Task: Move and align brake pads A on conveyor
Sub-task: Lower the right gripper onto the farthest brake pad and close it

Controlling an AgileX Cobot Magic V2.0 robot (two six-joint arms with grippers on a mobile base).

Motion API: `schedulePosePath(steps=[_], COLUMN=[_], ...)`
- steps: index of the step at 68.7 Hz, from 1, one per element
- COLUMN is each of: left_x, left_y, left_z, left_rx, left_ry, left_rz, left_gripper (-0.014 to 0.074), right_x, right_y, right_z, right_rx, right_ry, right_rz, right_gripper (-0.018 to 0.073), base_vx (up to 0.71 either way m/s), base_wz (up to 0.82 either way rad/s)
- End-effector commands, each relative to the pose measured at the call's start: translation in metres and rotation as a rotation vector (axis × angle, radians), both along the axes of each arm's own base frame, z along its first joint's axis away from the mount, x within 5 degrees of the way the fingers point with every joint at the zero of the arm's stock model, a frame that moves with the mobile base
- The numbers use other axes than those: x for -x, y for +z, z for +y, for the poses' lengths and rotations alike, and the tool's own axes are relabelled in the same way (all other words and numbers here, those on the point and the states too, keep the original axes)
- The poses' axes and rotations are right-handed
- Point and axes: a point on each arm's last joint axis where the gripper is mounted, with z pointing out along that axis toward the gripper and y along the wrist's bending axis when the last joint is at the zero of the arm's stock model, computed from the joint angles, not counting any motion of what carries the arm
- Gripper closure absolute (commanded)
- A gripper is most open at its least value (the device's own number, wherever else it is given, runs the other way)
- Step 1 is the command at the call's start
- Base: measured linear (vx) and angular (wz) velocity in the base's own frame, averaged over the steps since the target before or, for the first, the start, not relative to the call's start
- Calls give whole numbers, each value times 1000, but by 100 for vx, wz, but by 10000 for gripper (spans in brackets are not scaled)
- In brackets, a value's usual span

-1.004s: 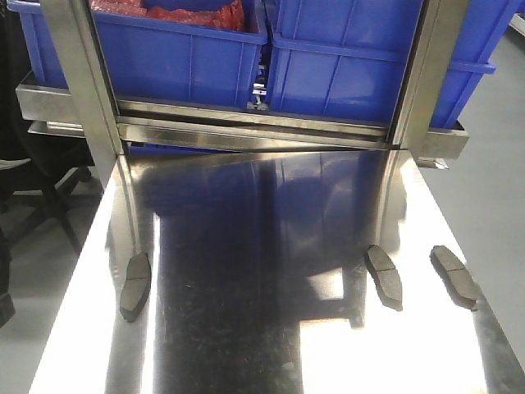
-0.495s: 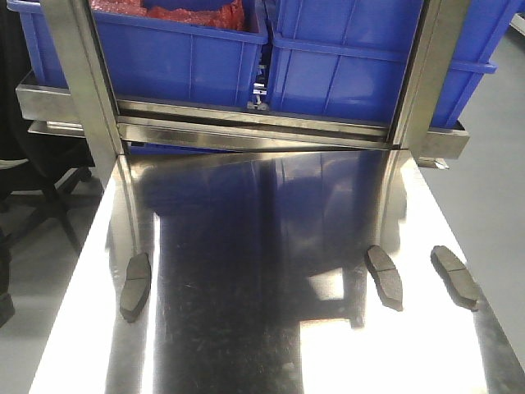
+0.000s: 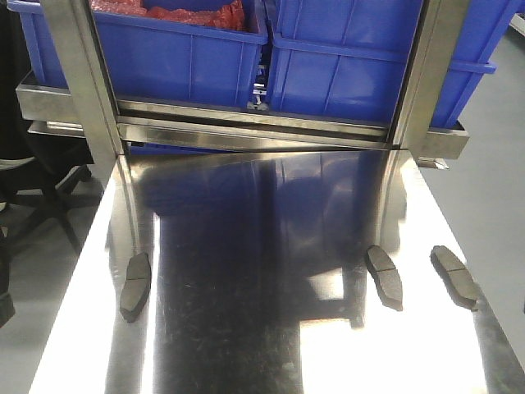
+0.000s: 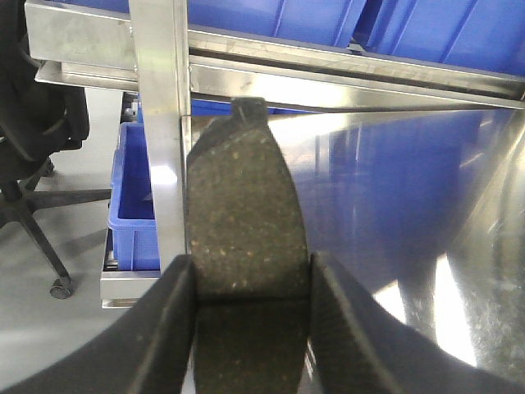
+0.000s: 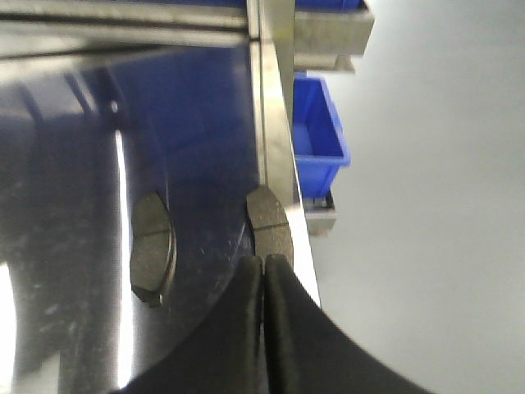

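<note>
Three dark brake pads lie on the shiny steel conveyor in the front view: one at the left edge, one right of centre, one at the right edge. Neither gripper shows there. In the left wrist view my left gripper is shut on another brake pad, which sticks out forward between the fingers. In the right wrist view my right gripper is shut and empty, its tips over the near end of the right-edge pad; the other pad lies to its left.
Blue bins sit on a steel shelf at the conveyor's far end, held by upright steel posts. An office chair stands left of the conveyor. A small blue bin sits low beyond the right edge.
</note>
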Motion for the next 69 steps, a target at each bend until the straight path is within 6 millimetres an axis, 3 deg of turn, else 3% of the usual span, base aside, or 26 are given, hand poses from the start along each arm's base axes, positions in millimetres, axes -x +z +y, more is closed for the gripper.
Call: schedulePosePath(steps=[1, 11, 25, 31, 46, 69], left_x=[-4, -4, -4, -4, -4, -4], left_y=[19, 19, 19, 19, 19, 19], left_z=[0, 0, 0, 0, 0, 0], left_rx=[25, 25, 25, 25, 24, 24], left_ry=[9, 9, 9, 9, 9, 9], left_rz=[-125, -125, -123, -123, -122, -122], left_gripper=[493, 493, 493, 493, 493, 493], right_x=[-19, -32, -37, -38, -54, -148], right_y=[9, 1, -4, -3, 6, 5], right_z=[-1, -1, -2, -1, 1, -4], right_rx=[15, 14, 15, 13, -60, -33], right_ry=[3, 6, 7, 8, -8, -15], right_rz=[-45, -6, 22, 3, 35, 356], right_gripper=[549, 416, -36, -164, -144, -99], base_vx=[0, 0, 0, 0, 0, 0], base_wz=[0, 0, 0, 0, 0, 0])
